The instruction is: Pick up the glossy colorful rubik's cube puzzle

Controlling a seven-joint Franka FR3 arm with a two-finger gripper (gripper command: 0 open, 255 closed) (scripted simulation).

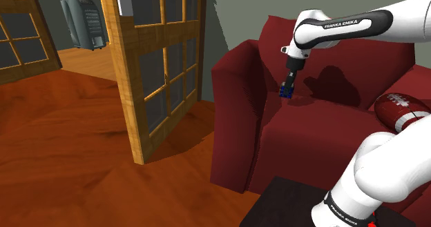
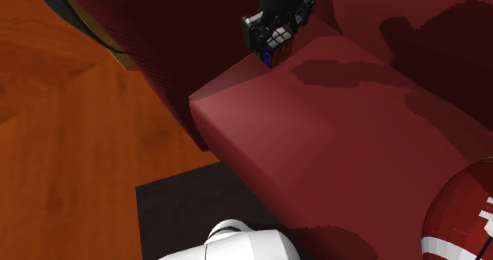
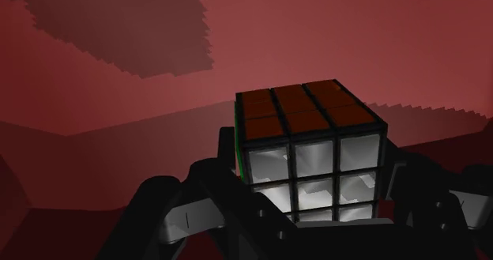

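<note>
The rubik's cube [image 3: 312,152] has black edges, with a dark red face and a glossy white face toward the wrist camera. My gripper [image 3: 312,175] is shut on it, one black finger pressed against each side. In the shoulder view the cube [image 1: 286,92] looks blue and hangs under the gripper [image 1: 288,86], just over the red sofa's seat [image 1: 311,136] near the backrest and the armrest. The second exterior view has the cube [image 2: 276,43] held in the gripper [image 2: 274,35] at the seat's far corner.
A red and white football [image 1: 403,111] lies on the seat toward the shoulder view's right. The sofa's armrest [image 1: 238,87] rises close beside the cube. A wooden glazed door [image 1: 159,67] stands open over the wood floor. The dark stand [image 2: 182,211] is below the seat's front.
</note>
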